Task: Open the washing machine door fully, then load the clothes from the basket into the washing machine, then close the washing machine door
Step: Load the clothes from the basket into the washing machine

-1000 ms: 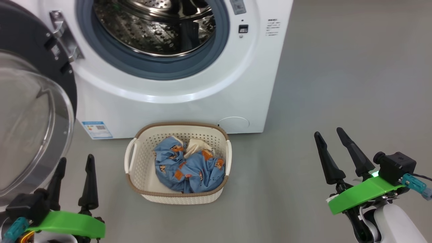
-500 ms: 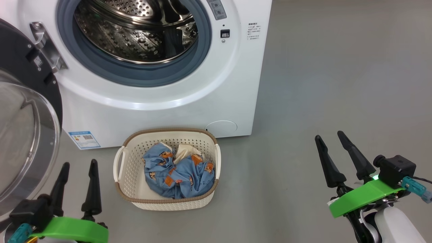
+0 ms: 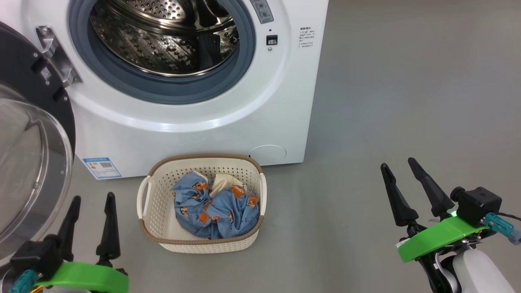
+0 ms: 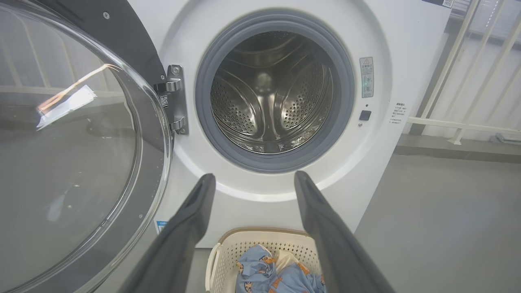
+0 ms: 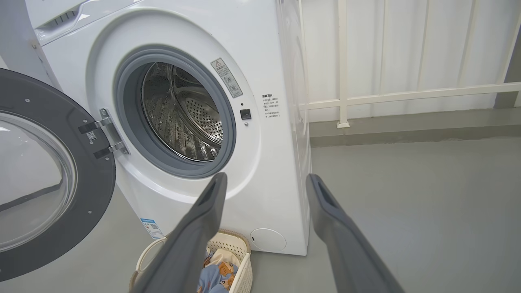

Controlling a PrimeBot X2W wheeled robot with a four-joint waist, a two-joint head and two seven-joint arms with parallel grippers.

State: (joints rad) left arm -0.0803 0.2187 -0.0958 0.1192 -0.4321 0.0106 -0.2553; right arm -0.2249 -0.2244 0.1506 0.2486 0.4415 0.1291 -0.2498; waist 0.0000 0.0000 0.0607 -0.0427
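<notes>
Fingers [image 3: 109,228] on my left gripper [image 3: 93,197] are spread as wide as they go with nothing between them, and the right gripper [image 3: 397,163] is the same, jaws parted and holding nothing. I'm taking the washing machine [image 3: 203,130] as my reference. The left gripper hangs low in front of its left corner, close beside the bulging glass of the washing machine door [image 3: 28,154]. The right gripper is well off to the machine's right, above bare grey floor [image 3: 386,101]. The door is swung out to the machine's left on its metal hinge [image 3: 55,55], black rim and clear bowl turned towards me. That leaves the grey rubber ring [image 3: 163,91] and the perforated steel drum [image 3: 163,36] in plain sight. From the left wrist view I look straight between the fingers into the drum mouth. The basket [image 3: 211,245] sits on the floor just in front of the machine's base, below the drum opening; I cannot tell whether it touches the front panel. The clothes [image 3: 215,205] lie heaped inside it, light blue with orange-brown bears, and the cream garment [image 3: 223,182] is tucked at the side nearest the machine. The blue label sticker [image 3: 101,167] is on the machine's lower left front. Neither gripper touches the basket.
</notes>
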